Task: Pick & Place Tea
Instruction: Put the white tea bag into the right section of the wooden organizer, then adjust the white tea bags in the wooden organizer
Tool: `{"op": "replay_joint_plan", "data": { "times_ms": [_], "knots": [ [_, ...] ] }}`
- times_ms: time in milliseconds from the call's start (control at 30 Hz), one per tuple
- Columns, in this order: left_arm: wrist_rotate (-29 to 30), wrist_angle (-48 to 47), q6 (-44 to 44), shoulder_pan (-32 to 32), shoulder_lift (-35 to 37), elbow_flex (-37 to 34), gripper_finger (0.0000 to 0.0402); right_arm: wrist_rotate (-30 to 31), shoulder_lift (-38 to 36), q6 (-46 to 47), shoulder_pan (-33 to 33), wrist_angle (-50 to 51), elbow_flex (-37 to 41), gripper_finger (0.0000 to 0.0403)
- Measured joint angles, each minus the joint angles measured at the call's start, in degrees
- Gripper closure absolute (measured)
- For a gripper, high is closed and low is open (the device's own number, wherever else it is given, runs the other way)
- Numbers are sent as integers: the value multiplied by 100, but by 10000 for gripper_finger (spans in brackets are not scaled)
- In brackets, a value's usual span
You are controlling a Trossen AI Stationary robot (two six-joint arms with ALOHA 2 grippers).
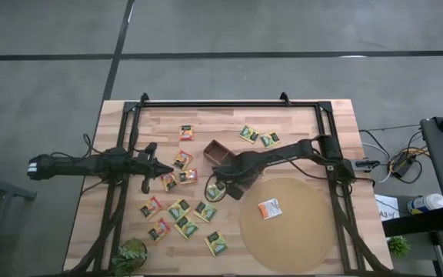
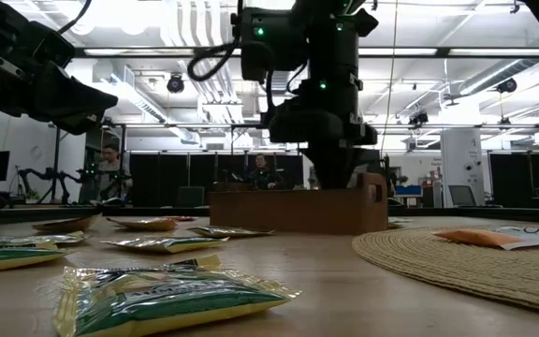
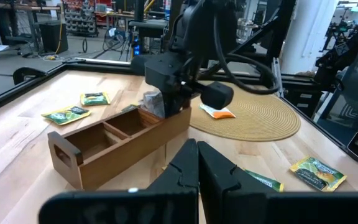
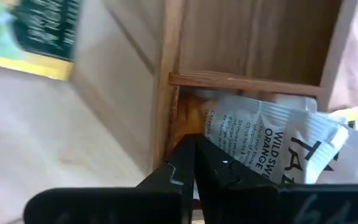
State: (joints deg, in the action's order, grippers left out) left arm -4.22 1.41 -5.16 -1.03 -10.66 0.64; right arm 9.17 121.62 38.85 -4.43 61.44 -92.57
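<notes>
The brown wooden box (image 1: 217, 152) lies mid-table, its compartments open upward (image 3: 114, 134). My right gripper (image 1: 224, 183) points down into the compartment at the box's near end (image 4: 247, 43). It is shut against a white-and-orange tea sachet (image 4: 278, 146) that stands crumpled in that compartment (image 3: 152, 102). Several green-yellow and orange-red sachets (image 1: 178, 208) lie flat on the table left of the box. Another white-and-orange sachet (image 1: 269, 208) lies on the round tan mat (image 1: 287, 238). My left gripper (image 1: 162, 168) hovers shut left of the box, holding nothing. My right gripper comes from above, pointing down, with its shut fingertips (image 4: 185, 158) at the sachet's edge (image 4: 211, 134) beside the compartment's wall. The fingers hide the spot itself, so which part sits between them cannot be told. The sachet stands tilted and crumpled, its lower part inside the box.
A green sachet (image 4: 39, 34) lies on the table right beside the box's near end. Two more sachets (image 1: 258, 137) lie at the far side, right of the box. A small potted plant (image 1: 131, 255) stands at the near left corner. A black frame (image 1: 229, 103) rims the table.
</notes>
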Motion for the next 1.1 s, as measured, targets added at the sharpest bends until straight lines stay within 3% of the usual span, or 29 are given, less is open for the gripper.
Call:
{"op": "replay_joint_plan", "data": {
  "times_ms": [1100],
  "knots": [
    [-1, 0, 0, 0, 1, 1, 402, -219, -161, -201, 48, 455, -450, 394]
  ]
}}
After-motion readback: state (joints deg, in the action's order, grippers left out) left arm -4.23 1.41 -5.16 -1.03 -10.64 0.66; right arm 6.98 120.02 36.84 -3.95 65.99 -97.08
